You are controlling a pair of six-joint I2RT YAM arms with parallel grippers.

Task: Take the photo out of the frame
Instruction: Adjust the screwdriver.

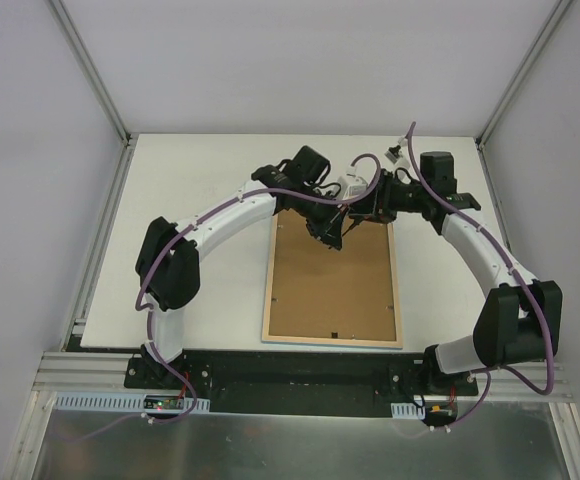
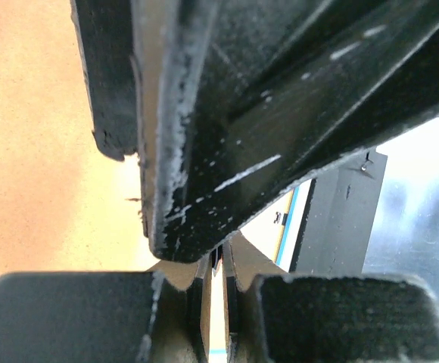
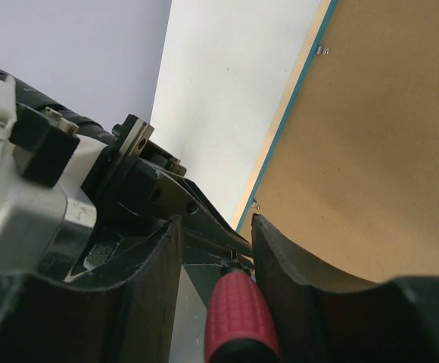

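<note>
The frame [image 1: 330, 290] lies face down on the table, its brown back panel [image 3: 378, 136] up, rimmed in pale wood with a turquoise edge. The photo is hidden under the back panel. Both grippers meet over the frame's far edge. A red-handled screwdriver [image 3: 238, 310] sits between the fingers of my right gripper [image 3: 216, 223], its handle against one finger with a gap to the other. My left gripper [image 2: 218, 261] is shut, its fingers [image 3: 182, 204] pinching the screwdriver's metal shaft just ahead of the handle. A right finger [image 2: 265, 113] fills most of the left wrist view.
The white table [image 1: 200, 200] is enclosed by pale walls and metal posts. A small grey-white part at the back right belongs to the right arm's wrist. Both arms arch in over the frame's far end.
</note>
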